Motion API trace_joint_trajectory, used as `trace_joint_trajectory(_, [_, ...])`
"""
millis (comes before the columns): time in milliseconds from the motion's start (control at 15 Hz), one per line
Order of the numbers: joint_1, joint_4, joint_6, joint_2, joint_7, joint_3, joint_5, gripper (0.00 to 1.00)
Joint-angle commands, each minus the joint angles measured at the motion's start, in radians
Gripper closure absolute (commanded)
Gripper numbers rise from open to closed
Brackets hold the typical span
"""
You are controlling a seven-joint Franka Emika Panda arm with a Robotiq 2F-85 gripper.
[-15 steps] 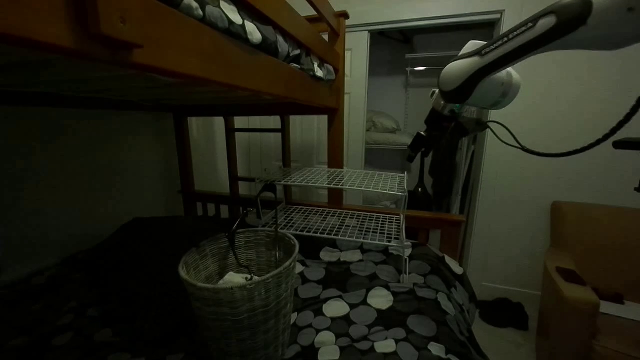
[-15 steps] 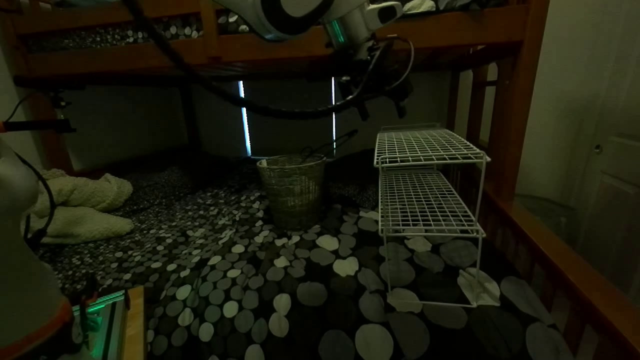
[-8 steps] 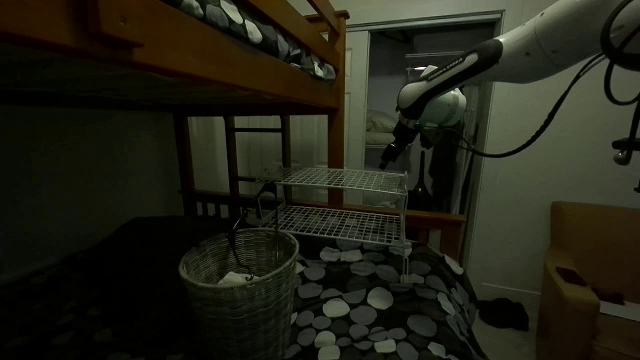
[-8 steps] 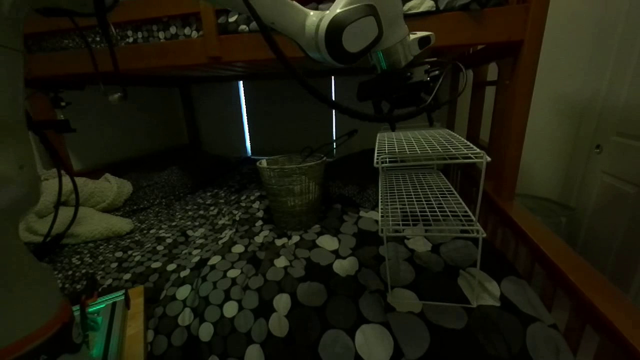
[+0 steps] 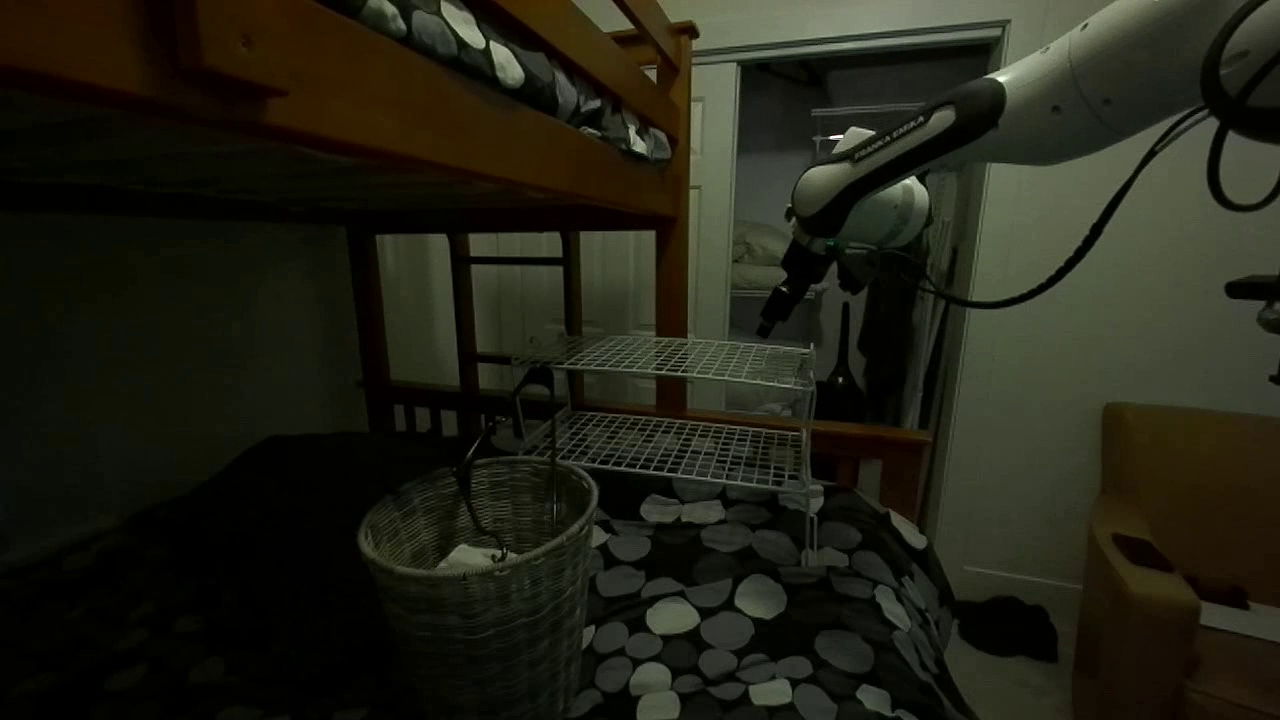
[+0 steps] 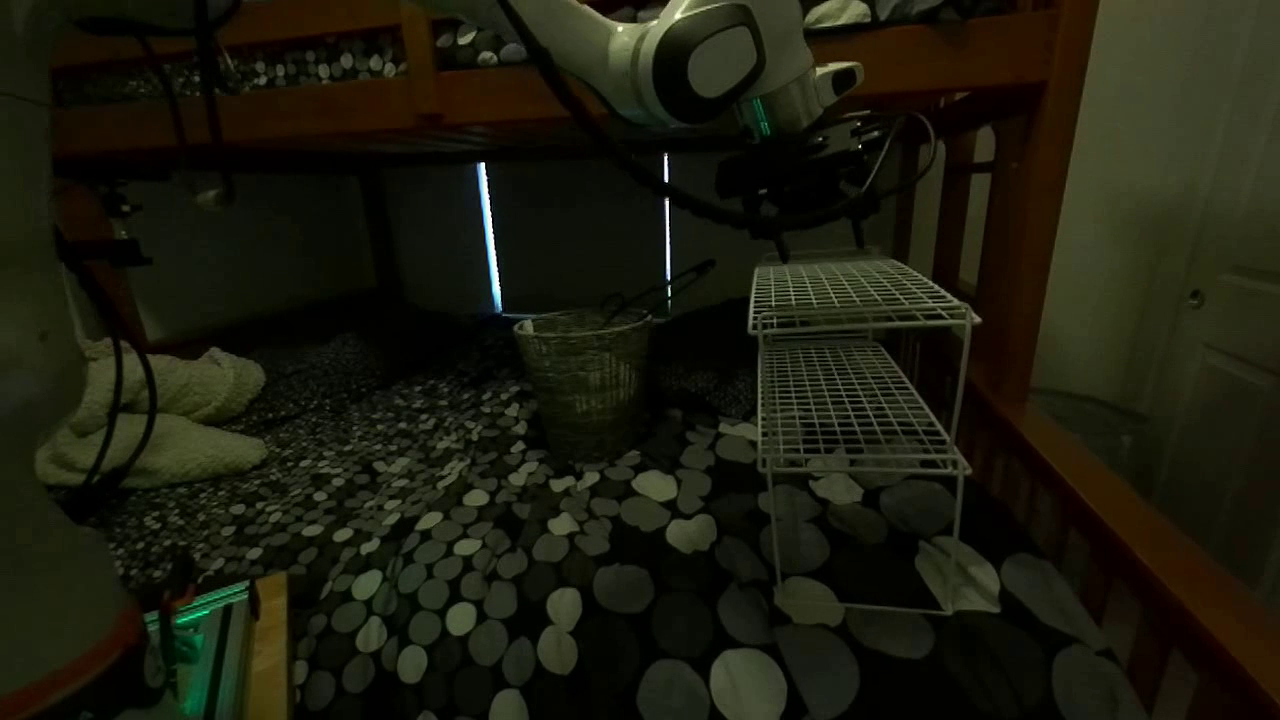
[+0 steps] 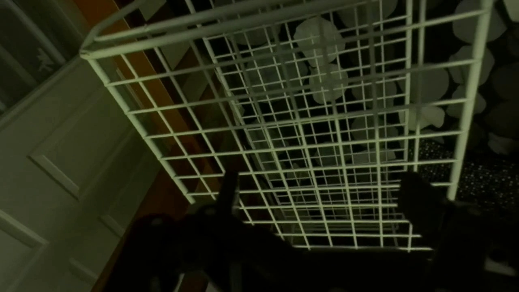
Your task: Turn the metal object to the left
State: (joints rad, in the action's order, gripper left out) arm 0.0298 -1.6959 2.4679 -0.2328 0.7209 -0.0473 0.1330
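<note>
Okay, looks like the approach step: the Robotiq gripper [image 6: 820, 247] hangs near the white two-tier wire rack [image 6: 855, 410], up by its top shelf [image 6: 860, 292], and the turn itself seems not yet done. Gripper is released: its fingers [image 7: 419, 198] stand well spread in the wrist view, nothing clasped. Next move, my guess: ease down, get an edge rail or grid bar between the fingertips, pinch, then swing the rack left. A push without a grasp might do too. Whose left is meant, the task doesn't say.

Position: rack stands upright on the dotted bedspread [image 6: 560, 560], near the wooden bed rail [image 6: 1140, 535]; the wicker basket [image 6: 585, 385] sits apart from it. Relative to the gripper, rack is below: in both exterior views the fingertips show just above the top shelf. In the wrist view the wire grid fills mid-frame and both fingertips overlap it, one close to the side rail at picture right. Contact can't be told; too dark, wires too thin. Probably a light frame on soft bedding, so a hard press or lopsided pull may tip it rather than rotate it.
</note>
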Motion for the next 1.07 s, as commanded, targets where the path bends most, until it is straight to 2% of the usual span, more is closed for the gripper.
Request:
trace_joint_trajectory(0, [0.025,0.168,-0.072,-0.121,0.060,0.016,-0.153,0.00])
trace_joint_trajectory(200, [0.005,0.310,-0.075,-0.214,0.048,0.004,-0.297,0.00])
trace_joint_trajectory(267, [0.026,0.194,-0.044,-0.137,0.034,0.029,-0.242,0.00])
trace_joint_trajectory(467, [0.022,0.280,-0.045,-0.199,0.034,0.028,-0.288,0.00])
trace_joint_trajectory(733, [0.070,0.328,-0.151,-0.246,0.169,0.115,-0.178,0.00])
trace_joint_trajectory(1000, [0.068,0.377,-0.255,-0.279,0.173,0.118,-0.155,0.00])
